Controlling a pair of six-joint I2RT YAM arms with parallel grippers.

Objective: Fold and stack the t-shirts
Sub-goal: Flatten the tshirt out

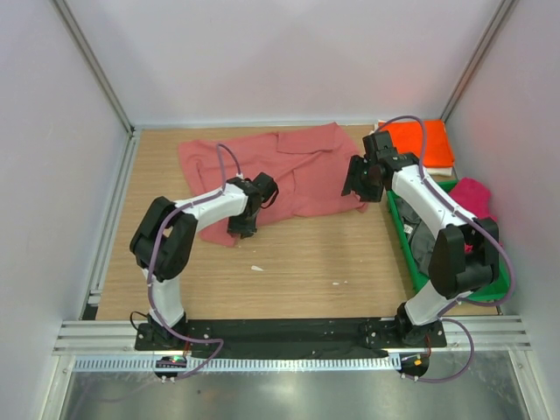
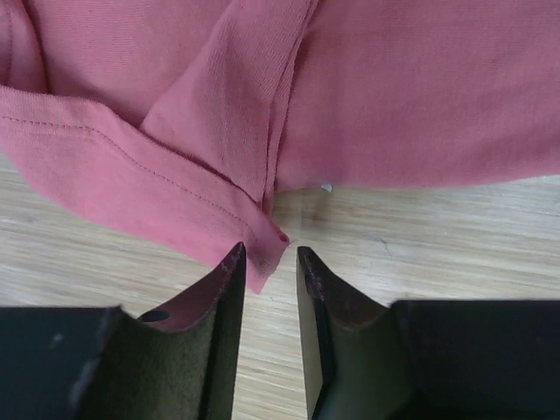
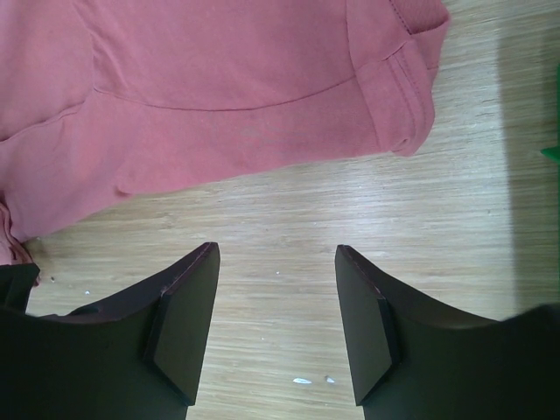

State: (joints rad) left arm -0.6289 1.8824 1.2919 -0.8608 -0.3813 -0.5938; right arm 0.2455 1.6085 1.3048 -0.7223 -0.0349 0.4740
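I saw the dusty salmon-red cotton t-shirt [image 1: 302,171] lying open and rumpled on the far half of the light wooden table [image 1: 297,271]. Its long axis ran across the table from left to right. One lobe of cloth trailed toward the near left, and I could not tell which end was the collar.

The left claw [image 1: 243,227] pointed down at that trailing lobe. In the left wrist view its fingers [image 2: 226,302] stood only a narrow slot apart, with bare wood showing between them. A stitched hem corner of the shirt [image 2: 210,131] reached the mouth of that slot, just against the tip of the left-hand finger. The claw had hold of nothing.

The right claw [image 1: 357,185] hung at the shirt's right edge. In the right wrist view its jaws were spread wide over bare wood, gripping nothing, and the shirt's hem [image 3: 219,105] lay just beyond the tips.

A green plastic tray [image 1: 396,223] ran along the table's right side, partly covered by the right arm. A crumpled magenta shirt [image 1: 472,194] sat in its far part, and a dark grey one [image 1: 423,247] lay nearer. Past the tray, in the far right corner, a bright orange shirt [image 1: 422,140] lay folded flat. A white layer [image 1: 440,171] showed under its near edge.
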